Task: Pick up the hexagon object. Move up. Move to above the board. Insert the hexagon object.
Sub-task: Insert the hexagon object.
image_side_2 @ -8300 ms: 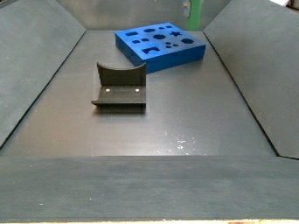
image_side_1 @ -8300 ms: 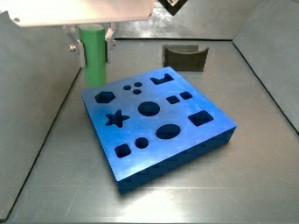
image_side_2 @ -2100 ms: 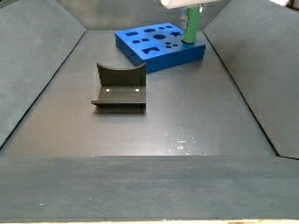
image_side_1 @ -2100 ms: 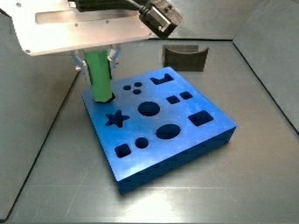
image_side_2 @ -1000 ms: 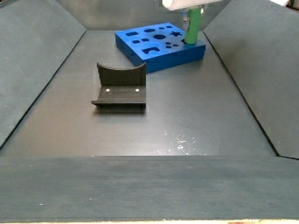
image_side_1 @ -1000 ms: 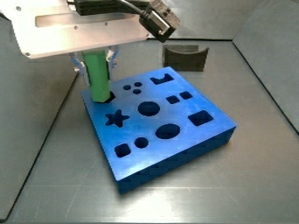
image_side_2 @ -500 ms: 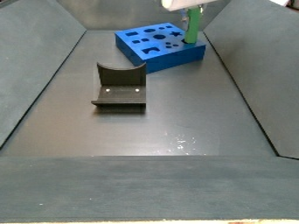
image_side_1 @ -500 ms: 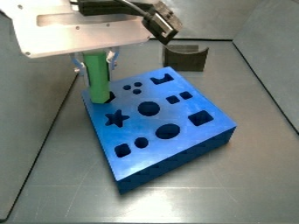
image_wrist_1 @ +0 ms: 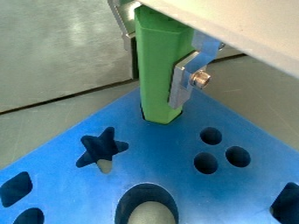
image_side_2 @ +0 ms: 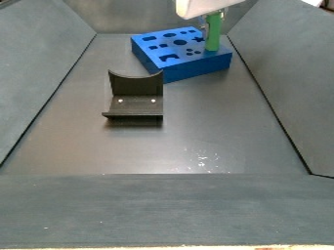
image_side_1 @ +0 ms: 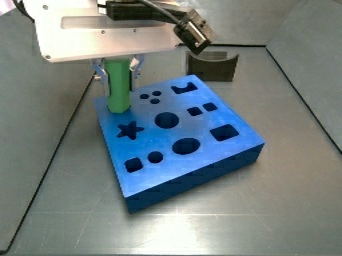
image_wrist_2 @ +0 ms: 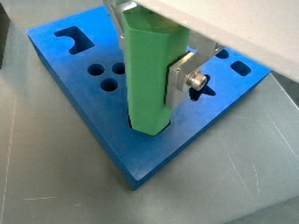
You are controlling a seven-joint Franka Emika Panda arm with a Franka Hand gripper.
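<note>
Fingers point(image_wrist_2: 184, 77) of your gripper point(image_wrist_1: 160, 54) are pinching the hexagon object point(image_side_1: 119, 84) upright, its lower end sitting in a hole at the corner of the board point(image_side_1: 201, 150), while off to the right the fixture point(image_side_1: 214, 65) is standing well apart.

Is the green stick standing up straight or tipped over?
Standing up straight. The hexagon object is upright, its lower end in a hole at the board's corner, with the gripper shut on its sides from above.
</note>
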